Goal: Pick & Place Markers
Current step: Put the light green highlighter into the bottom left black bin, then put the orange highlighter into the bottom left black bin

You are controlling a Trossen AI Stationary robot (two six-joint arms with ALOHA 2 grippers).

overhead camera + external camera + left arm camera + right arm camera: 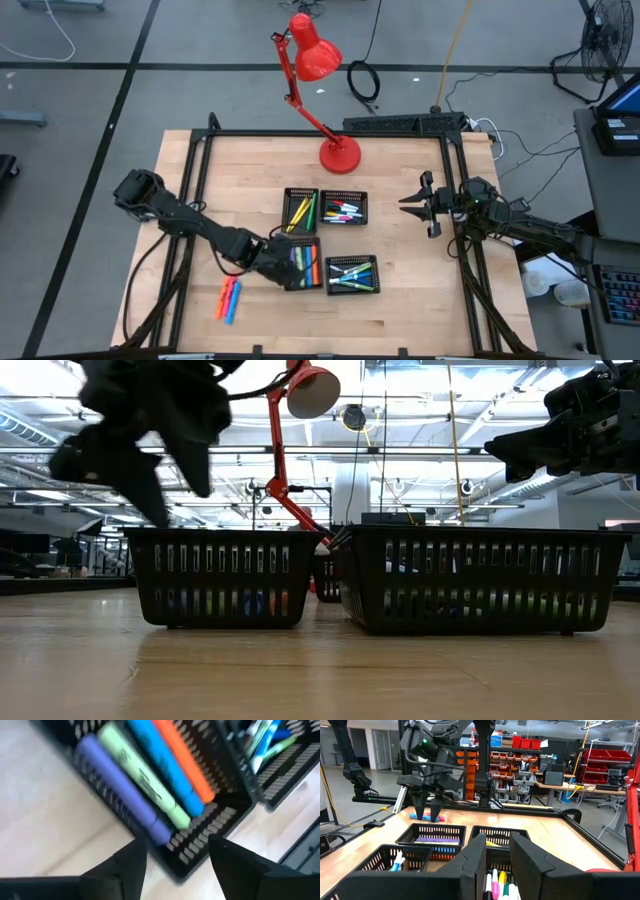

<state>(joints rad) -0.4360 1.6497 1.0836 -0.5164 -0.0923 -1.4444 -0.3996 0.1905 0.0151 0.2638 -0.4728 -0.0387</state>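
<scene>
Four highlighters in near tray: purple highlighter [122, 792], green one [142, 777], blue one [165, 767] and orange one [185, 757] lie side by side, touching, in the front-left tray [304, 263].
Left gripper: left gripper [275, 258] hovers just over this tray; fingers [127, 865] stand well apart, with nothing between them.
Handling, my judgement: the markers look light, stiff and smooth plastic, a little slippery; better to grasp across the middle of the barrel, not at the cap.
Loose markers: three markers [228, 298], orange, pink and blue, lie on the table [420, 310] near the front-left tray, not yet placed.
Other trays: front-right tray [351, 274] has blue-green pens; back-left tray [300, 209] has yellow and green ones; back-right tray [344, 208] has white pens with coloured caps.
Right gripper: right gripper [412, 203] waits near the right edge of the table, fingers slightly apart, holding nothing.
Lamp: red lamp [338, 152] stands at the far side.
</scene>
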